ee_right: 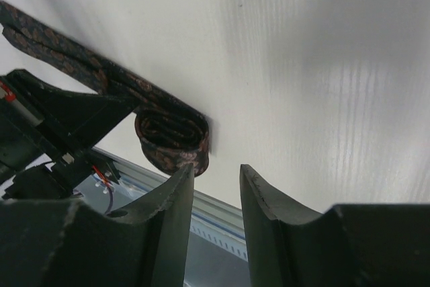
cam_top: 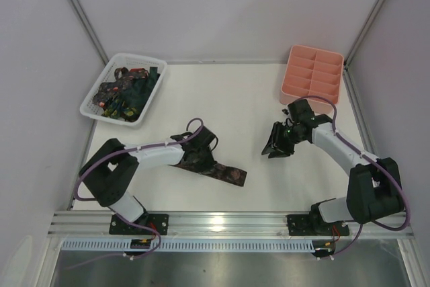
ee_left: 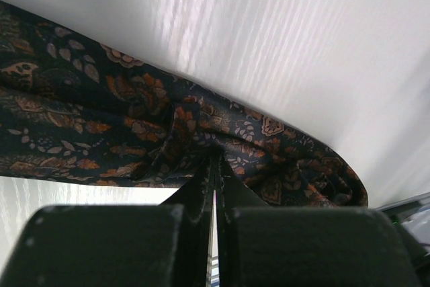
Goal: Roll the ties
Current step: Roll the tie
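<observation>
While the left arm reaches low across the table [cam_top: 235, 99], its left gripper [cam_top: 203, 140] sits on a dark tie [cam_top: 225, 173] patterned in orange-brown. The tie lies flat near the front middle of the table, running from under the gripper out to the right and toward the near edge. In the left wrist view the two black fingers are pressed together with almost no gap, and the fabric puckers and bunches right at their tips – the pincer is closed on the tie.

The right gripper [cam_top: 275, 147] hangs to the right of the tie, apart from it, tilted down toward the table. Its wrist view shows the jaws partly spread with nothing between them – bare white table and the grey metal rail at its near edge behind the gap. The same view shows the tie's end folded over into a loose loop, lying just beyond the left fingertip [ee_right: 178, 186].

More ties [cam_top: 127, 92] are heaped in a white lattice basket [cam_top: 107, 117] at the far left corner. A pink tray [cam_top: 312, 75] with compartments stands at the far right.
</observation>
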### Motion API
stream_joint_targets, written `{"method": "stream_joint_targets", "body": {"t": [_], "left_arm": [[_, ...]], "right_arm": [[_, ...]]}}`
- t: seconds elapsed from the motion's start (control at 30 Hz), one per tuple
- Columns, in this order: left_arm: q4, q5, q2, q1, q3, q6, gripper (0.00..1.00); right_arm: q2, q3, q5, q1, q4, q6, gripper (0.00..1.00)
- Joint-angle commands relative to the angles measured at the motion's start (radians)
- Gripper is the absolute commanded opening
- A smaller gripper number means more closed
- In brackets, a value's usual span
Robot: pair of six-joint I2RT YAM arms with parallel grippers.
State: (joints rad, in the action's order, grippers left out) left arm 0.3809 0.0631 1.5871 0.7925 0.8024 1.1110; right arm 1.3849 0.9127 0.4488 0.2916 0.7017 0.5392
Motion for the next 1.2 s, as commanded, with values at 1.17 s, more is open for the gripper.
{"method": "stream_joint_targets", "body": {"t": [1.17], "left_arm": [[-0.344,0.402,0.002,-0.082,0.092,-0.258,0.01]], "right_arm": [[0.135,-0.161,0.476,-0.065,-0.620,0.088,0.78]]}}
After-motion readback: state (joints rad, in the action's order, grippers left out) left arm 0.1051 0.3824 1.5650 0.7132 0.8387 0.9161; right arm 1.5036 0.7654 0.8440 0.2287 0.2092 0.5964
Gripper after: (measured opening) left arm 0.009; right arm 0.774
